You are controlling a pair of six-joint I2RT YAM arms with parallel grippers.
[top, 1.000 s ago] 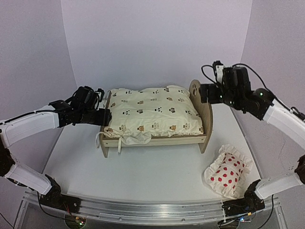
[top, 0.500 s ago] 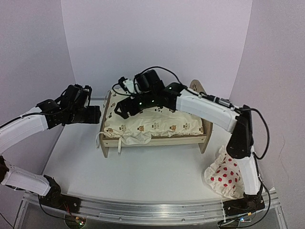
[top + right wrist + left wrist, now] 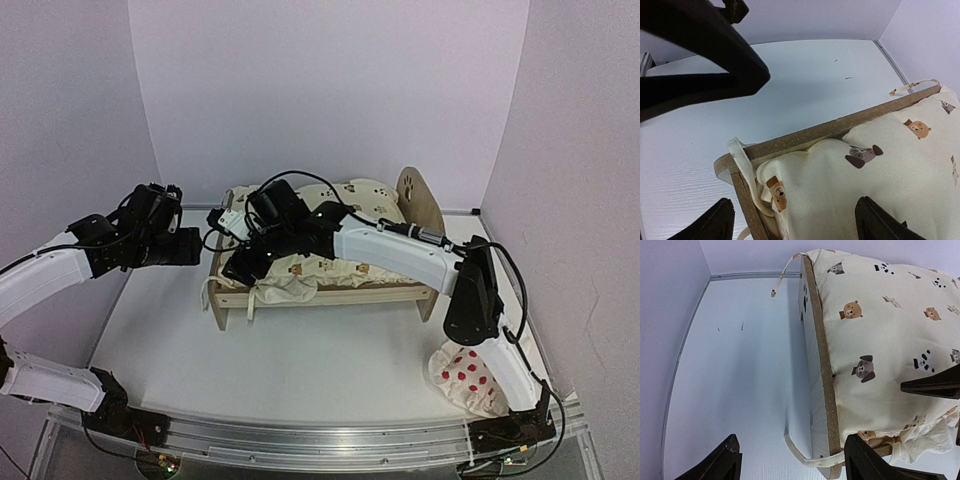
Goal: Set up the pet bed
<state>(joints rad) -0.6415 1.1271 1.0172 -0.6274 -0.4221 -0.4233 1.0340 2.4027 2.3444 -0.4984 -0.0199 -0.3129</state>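
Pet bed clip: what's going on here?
The cream cushion lies in the pet bed. The right pincer, open, reaches across it to the cushion's corner at the left end board. The left pincer is open too, facing that board from outside. Neither holds anything. The red-dotted pillow lies by the right arm's base.

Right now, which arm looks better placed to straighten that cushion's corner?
Probably the right: the right hand, open, is above the front-left corner of the cushion, over the pet bed. The left hand hovers outside the end board.
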